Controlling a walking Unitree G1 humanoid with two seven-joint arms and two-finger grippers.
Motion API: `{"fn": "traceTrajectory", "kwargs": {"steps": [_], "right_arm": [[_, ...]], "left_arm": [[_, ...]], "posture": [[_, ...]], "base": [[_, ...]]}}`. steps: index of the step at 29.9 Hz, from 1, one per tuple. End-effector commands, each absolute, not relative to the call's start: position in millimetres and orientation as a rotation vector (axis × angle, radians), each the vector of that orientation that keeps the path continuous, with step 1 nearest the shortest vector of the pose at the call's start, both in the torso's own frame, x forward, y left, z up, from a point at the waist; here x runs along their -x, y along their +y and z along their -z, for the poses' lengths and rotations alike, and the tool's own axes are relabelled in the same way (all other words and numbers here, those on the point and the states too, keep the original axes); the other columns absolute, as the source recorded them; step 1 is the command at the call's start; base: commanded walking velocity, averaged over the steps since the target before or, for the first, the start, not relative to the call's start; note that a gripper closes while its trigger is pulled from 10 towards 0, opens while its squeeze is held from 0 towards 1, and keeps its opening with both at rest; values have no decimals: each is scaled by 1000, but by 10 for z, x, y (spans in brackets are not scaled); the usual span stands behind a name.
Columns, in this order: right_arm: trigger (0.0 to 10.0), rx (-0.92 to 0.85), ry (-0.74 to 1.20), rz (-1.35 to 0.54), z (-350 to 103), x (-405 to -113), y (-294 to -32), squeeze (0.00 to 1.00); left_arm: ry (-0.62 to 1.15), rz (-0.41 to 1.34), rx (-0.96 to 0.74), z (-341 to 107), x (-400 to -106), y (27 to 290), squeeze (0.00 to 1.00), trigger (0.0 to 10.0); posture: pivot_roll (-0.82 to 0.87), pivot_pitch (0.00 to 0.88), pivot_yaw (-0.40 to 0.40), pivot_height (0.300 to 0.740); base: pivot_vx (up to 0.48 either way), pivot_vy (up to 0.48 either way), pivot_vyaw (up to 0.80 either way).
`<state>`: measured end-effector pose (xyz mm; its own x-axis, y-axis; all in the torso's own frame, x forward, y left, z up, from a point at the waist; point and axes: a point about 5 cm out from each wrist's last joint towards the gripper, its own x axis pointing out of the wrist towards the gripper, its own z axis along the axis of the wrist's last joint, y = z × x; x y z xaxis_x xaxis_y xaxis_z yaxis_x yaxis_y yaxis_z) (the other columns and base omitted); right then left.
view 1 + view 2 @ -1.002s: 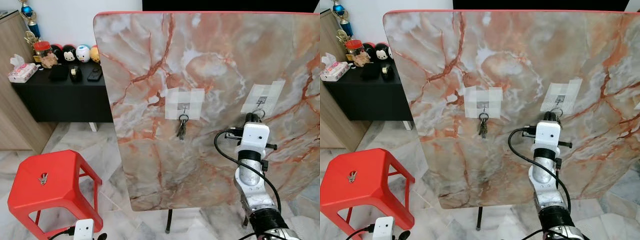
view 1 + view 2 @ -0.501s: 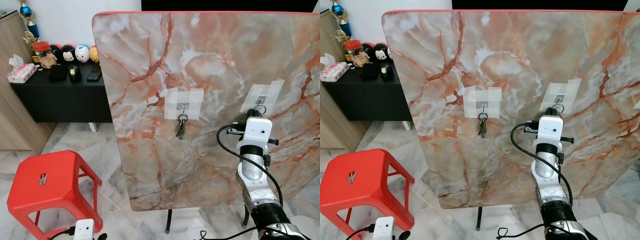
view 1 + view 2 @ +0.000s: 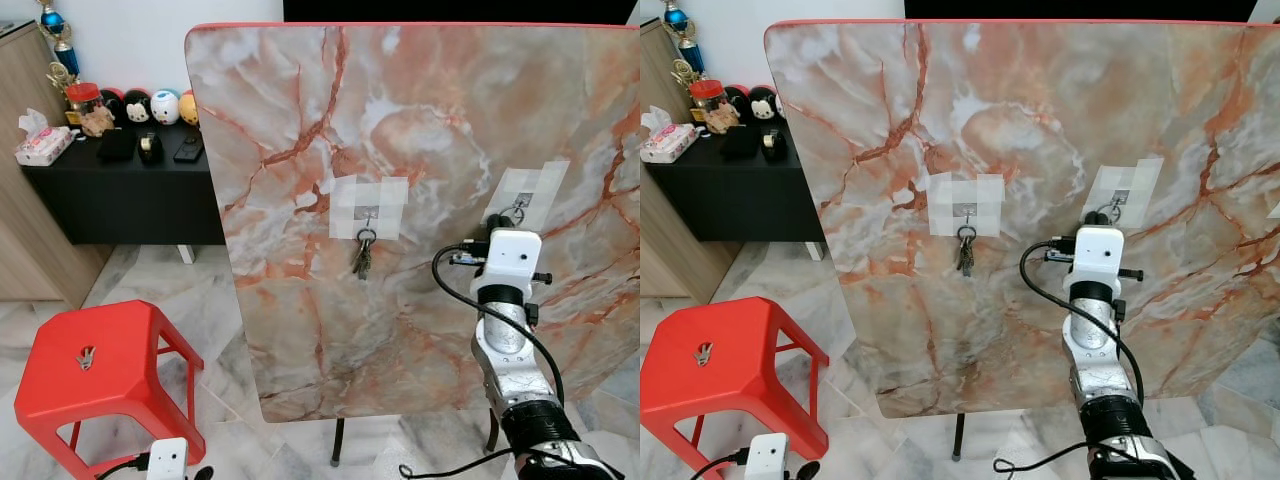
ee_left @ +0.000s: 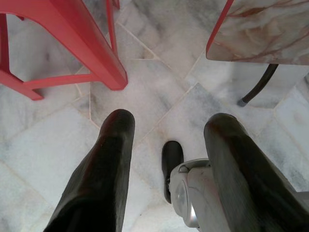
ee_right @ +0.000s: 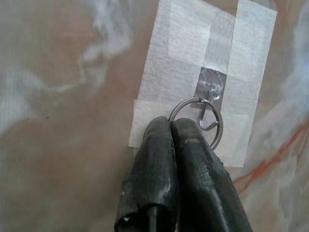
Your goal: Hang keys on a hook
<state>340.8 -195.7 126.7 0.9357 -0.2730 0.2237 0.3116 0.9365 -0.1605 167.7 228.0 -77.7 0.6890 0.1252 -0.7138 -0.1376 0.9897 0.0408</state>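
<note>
Since a second ago our right gripper (image 5: 171, 126) has lifted its key ring (image 5: 196, 121) onto the taped hook (image 5: 208, 118); fingers pinch the thin, light, slippery wire rim.

Upright desk top (image 3: 420, 130): orange-and-white marble veining, red rim. Stool (image 3: 95, 365): red. Tape patches (image 3: 369, 207): white. Fingers (image 5: 193, 164): black. Key ring (image 5: 195, 121): silver.

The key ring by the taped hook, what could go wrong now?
The right end effector is pinched shut on the key ring, which sits around the hook taped to the marble board. If it opens before the ring rests on the hook, the ring might drop. Pulling hard might peel the tape.
</note>
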Motion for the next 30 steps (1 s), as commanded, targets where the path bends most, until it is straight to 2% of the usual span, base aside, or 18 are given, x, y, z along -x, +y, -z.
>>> {"fn": "traceTrajectory", "kwargs": {"steps": [1,25,26,27,28,30], "right_arm": [[10000,180,-196,330,-1309,-3439,-2022,0],[10000,92,-120,299,-1222,-3470,-1993,0],[10000,87,-121,295,-1222,-3471,-1991,792],[10000,84,-121,292,-1223,-3471,-1990,792],[10000,81,-123,290,-1223,-3470,-1988,1000],[10000,80,-123,289,-1221,-3467,-1986,1000]], "left_arm": [[828,-143,2,801,-1625,2306,0,10000],[824,-140,-4,796,-1635,2307,0,10000],[824,-140,-4,795,-1636,2307,0,10000],[824,-140,-4,795,-1636,2306,0,10000],[824,-140,-4,795,-1637,2306,0,10000],[824,-140,-3,795,-1637,2305,0,10000]], "posture": [[147,0,-27,740],[151,0,-26,740],[150,0,-26,740],[150,0,-27,740],[150,0,-27,740],[148,0,-27,740]], "base": [[0,0,0],[0,0,0],[0,0,0],[0,0,0],[0,0,0],[0,0,0]]}}
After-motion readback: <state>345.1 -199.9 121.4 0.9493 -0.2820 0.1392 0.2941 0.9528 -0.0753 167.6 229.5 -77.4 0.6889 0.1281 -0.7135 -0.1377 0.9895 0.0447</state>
